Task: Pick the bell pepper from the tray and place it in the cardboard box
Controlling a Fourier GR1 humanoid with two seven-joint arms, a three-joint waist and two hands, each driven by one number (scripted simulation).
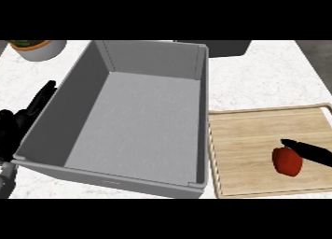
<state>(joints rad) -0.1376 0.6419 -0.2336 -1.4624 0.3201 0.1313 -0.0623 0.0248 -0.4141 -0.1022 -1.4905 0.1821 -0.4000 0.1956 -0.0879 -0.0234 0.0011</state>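
**Pepper's still on the tray, grab only just starting**

The red bell pepper (287, 161) sits at the lower right of the frame, on the wooden tray (251, 140), toward its right side. The right robot hand (313, 152) comes in from the right edge with straight fingers reaching across the top of the pepper, touching or just about; nothing is curled round it that I can see, so I'd call it fingers apart and no grip made. Lifting, carrying over and dropping it in are all left to do, I reckon.

Just left of the tray, edges nearly touching, is the box (138, 121), which looks grey here, with nothing inside.

The left robot hand (17, 126) rests at the left edge beside the box's outer wall, fingers straight and pointing up.

The desk (265, 79) is white marble-ish. A potted plant (34, 46) peeks in at the upper left, and something dark sits at the top edge right of centre.
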